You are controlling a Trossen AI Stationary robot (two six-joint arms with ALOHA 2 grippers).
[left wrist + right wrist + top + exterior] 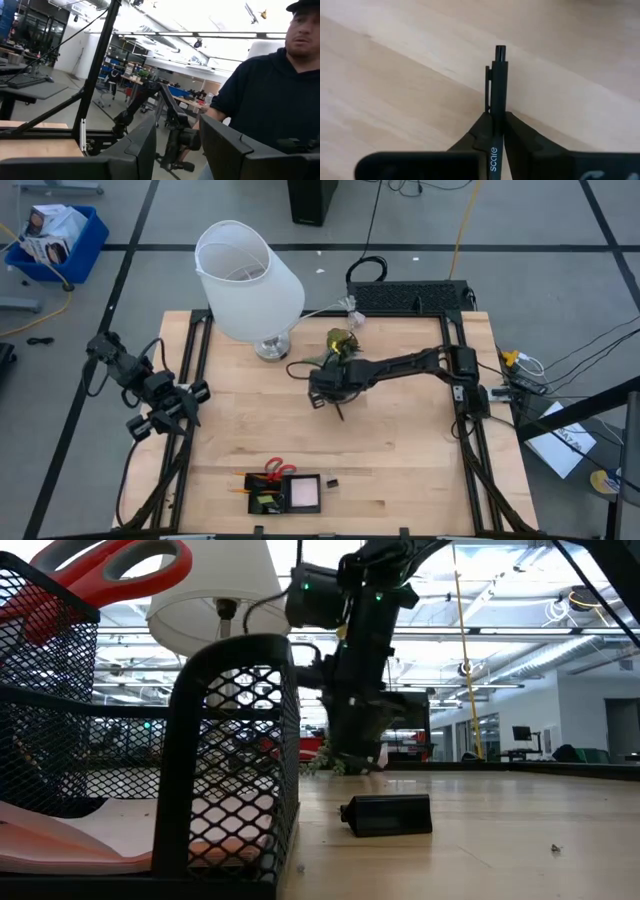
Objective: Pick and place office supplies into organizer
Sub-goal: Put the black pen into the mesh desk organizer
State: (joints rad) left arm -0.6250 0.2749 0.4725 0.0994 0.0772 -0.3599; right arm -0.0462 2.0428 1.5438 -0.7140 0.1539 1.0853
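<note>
My right gripper (325,390) is over the middle of the table, shut on a black pen (495,95); it also shows in the low view (355,755). My left gripper (177,150) is open and empty, at the table's left edge (185,395). The organizer (285,492), a black mesh tray, stands near the table's near edge. It holds red-handled scissors (275,470), a pink sticky-note pad (303,493) and a yellow-green piece (265,500). A small black clip (388,815) lies on the wood just right of the organizer. My right gripper pinches the pen's barrel (494,131) between its two fingers. The pen lies across the fingers, and its clip end (499,50) sticks out sideways toward the table's near edge. Whether that end touches the wood, I cannot tell.
A white lamp (248,280) stands at the far left, with a green plant sprig (343,340) beside it. A black keyboard-like box (410,298) lies at the far edge. Bare wood (400,450) lies between my right gripper and the organizer. A person (270,95) shows beyond the table.
</note>
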